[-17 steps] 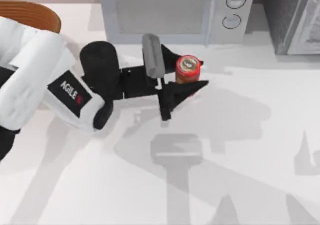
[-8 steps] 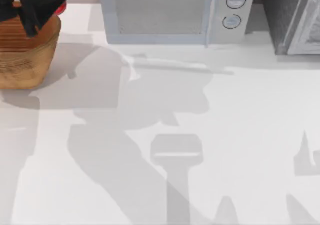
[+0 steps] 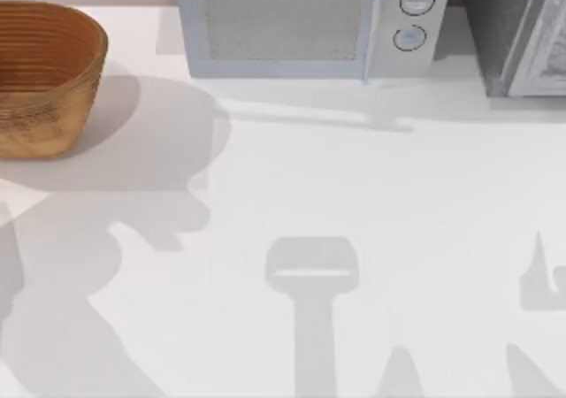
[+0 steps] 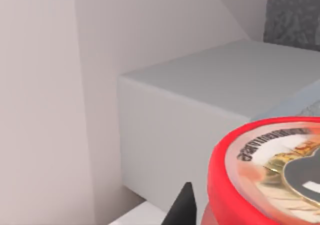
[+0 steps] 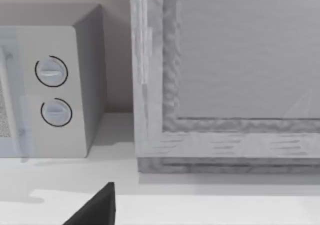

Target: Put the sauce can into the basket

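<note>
The sauce can [image 4: 270,170], red with a printed silver top, sits very close in the left wrist view. My left gripper [image 4: 260,215] is shut on it, and one black fingertip [image 4: 183,207] shows beside the can's red side. Behind the can I see a grey box top and a pale wall. The basket [image 3: 49,115], tan woven wicker with an orange-brown inside, stands at the table's far left corner in the top view. A dark part of my right gripper [image 5: 95,210] shows low in the right wrist view, facing the back right of the table.
A grey microwave [image 3: 301,26] stands at the back middle, its two dials [image 5: 52,92] visible in the right wrist view. A grey framed cabinet [image 5: 240,75] fills the back right corner. Arm shadows lie across the white tabletop [image 3: 371,195].
My left arm carried the can from beside the microwave to above the basket, then left the top view. The basket now stands uncovered.
</note>
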